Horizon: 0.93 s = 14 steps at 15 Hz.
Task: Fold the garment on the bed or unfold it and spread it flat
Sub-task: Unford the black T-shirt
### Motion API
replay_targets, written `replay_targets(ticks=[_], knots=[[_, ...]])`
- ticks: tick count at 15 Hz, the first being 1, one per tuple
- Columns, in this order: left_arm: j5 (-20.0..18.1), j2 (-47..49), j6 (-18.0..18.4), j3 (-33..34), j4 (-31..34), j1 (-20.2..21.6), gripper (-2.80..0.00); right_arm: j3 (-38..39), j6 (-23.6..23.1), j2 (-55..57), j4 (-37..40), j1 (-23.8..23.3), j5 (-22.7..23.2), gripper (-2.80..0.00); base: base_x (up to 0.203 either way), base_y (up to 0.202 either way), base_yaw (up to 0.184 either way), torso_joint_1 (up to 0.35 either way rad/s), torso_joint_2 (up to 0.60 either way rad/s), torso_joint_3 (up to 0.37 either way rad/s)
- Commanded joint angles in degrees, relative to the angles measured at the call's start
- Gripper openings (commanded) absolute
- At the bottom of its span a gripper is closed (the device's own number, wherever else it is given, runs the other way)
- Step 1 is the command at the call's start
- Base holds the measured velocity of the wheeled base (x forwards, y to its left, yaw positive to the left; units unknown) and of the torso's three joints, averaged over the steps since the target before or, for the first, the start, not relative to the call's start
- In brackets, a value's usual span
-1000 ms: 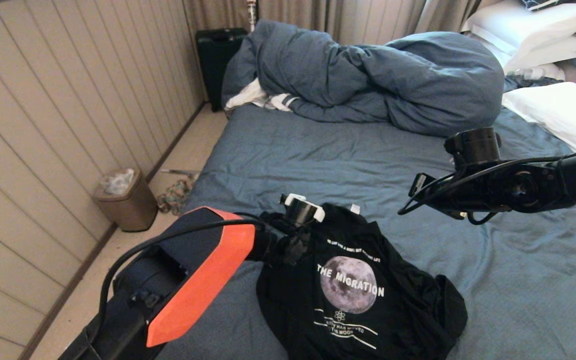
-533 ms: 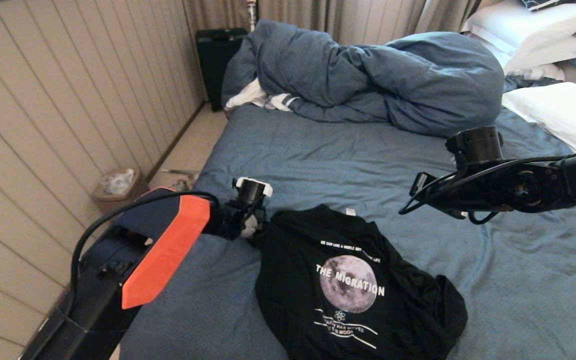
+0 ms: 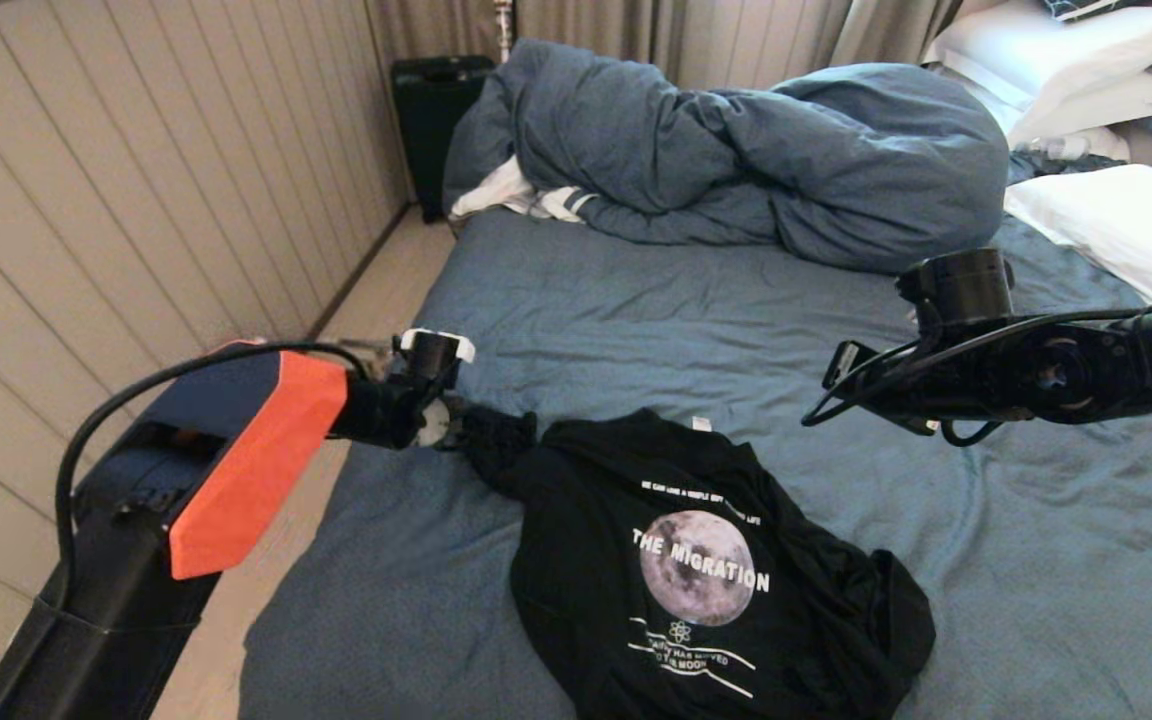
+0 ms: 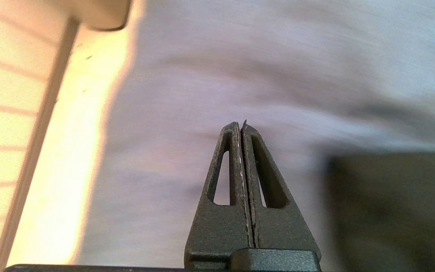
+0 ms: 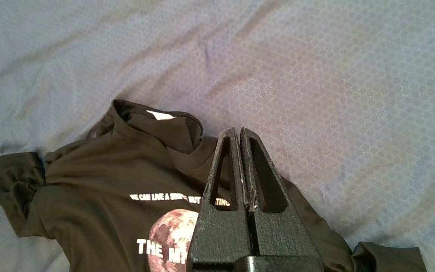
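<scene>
The garment (image 3: 696,570), a black T-shirt with a moon print, lies face up and rumpled on the near part of the bed (image 3: 636,300). One sleeve (image 3: 496,450) stretches out to the left. My left gripper (image 3: 451,438) is at the end of that sleeve, near the bed's left edge. In the left wrist view, this gripper (image 4: 241,124) is shut over the bare sheet, and the garment (image 4: 391,211) lies off to one side of the fingers. My right gripper (image 5: 239,130) is shut and empty, hovering over the shirt's shoulder beside the collar label (image 5: 160,115).
A bunched blue-grey duvet (image 3: 736,150) fills the far end of the bed, with white pillows (image 3: 1116,220) at the right. A floor strip (image 3: 386,290) runs between the bed and the panelled wall. A black suitcase (image 3: 431,110) stands at its far end.
My left arm has swung left from over the shirt's collar to the bed's left edge. The left sleeve has been drawn out that way. The right arm has kept still.
</scene>
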Motion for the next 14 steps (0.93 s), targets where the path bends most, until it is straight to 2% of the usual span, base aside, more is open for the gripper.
replay_targets(ticks=[1,5,8,10,12,14], knots=[[-0.1,-4.4,-0.3,3.2,-0.1,1.3,-2.80,0.1,0.2,-0.4,0.0,0.0,0.0,-2.80,0.000,0.000,0.000,0.000,0.00,0.000],[-1.9,-15.2,-2.7,12.6,-0.3,1.7,-2.80,-1.4,1.0,0.2,0.0,-0.3,-0.5,-2.80,0.000,0.000,0.000,0.000,0.00,0.000],[-8.4,-25.9,-6.1,23.3,0.2,1.7,-2.80,-4.1,0.7,1.0,0.1,-0.2,-0.8,-2.80,0.000,0.000,0.000,0.000,0.00,0.000],[-12.4,-29.9,-8.5,29.7,0.3,1.3,-2.80,-6.6,-2.1,3.5,0.8,1.2,-0.9,-2.80,0.000,0.000,0.000,0.000,0.00,0.000],[-13.3,-27.9,-9.5,29.2,0.4,-0.2,-2.80,-8.4,-6.2,6.0,3.2,3.7,-0.9,-2.80,0.000,0.000,0.000,0.000,0.00,0.000],[-13.2,-24.3,-9.5,23.3,1.7,-2.7,-2.80,-11.9,-7.9,9.2,3.9,5.1,-0.9,-2.80,0.000,0.000,0.000,0.000,0.00,0.000]])
